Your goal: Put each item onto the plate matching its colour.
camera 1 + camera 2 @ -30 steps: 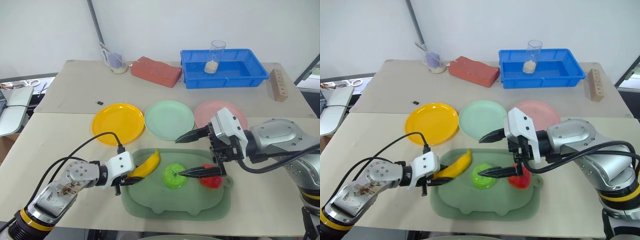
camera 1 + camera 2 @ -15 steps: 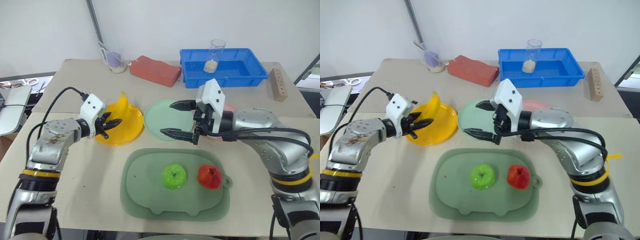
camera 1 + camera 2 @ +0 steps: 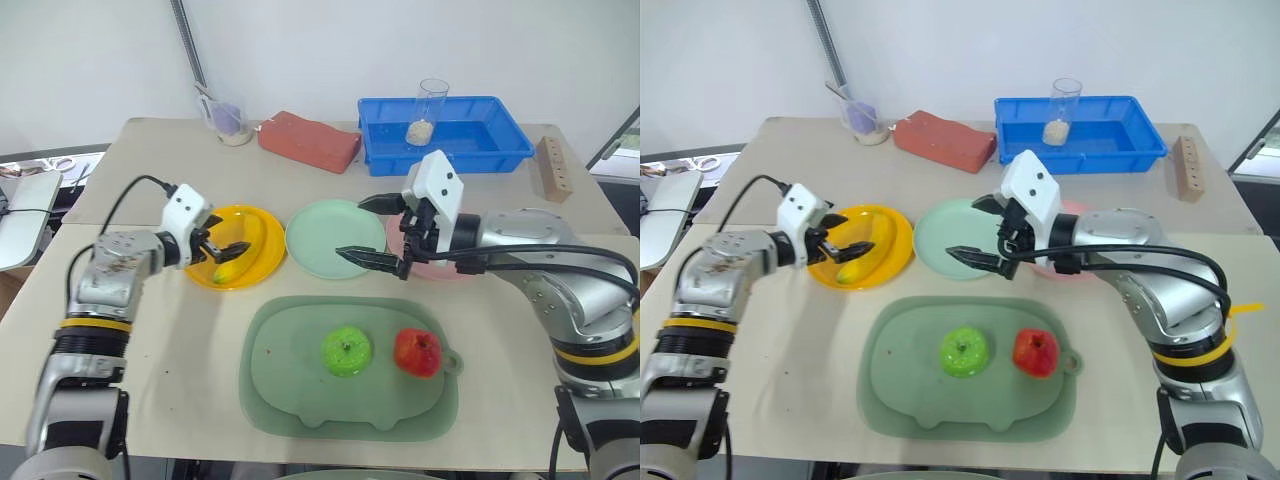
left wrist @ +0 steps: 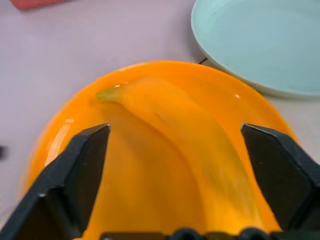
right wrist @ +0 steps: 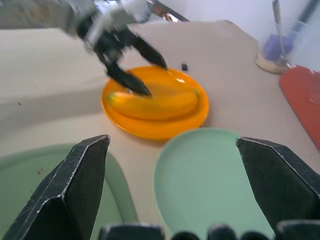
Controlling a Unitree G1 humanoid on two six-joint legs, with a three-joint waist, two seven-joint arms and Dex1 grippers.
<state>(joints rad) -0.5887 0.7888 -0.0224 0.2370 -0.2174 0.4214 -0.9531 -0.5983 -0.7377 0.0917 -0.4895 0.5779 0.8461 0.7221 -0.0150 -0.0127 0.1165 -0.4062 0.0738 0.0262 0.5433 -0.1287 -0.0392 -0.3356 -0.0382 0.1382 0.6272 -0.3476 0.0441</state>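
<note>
Beige table (image 3: 150, 330): the banana (image 3: 228, 268) now lies on the yellow plate (image 3: 262, 232), centre-left, released by the left hand (image 3: 226, 252), fingers apart. Right hand (image 3: 380, 230) gapes empty mid-frame; apple (image 3: 347, 350) and red fruit (image 3: 418, 351) remain on the pig-shaped board (image 3: 290, 390).

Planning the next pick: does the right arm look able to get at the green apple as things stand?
Probably yes. The right gripper hangs open above the mint plate, and the green apple sits uncovered on the pig-shaped board, apart from the red fruit.
</note>
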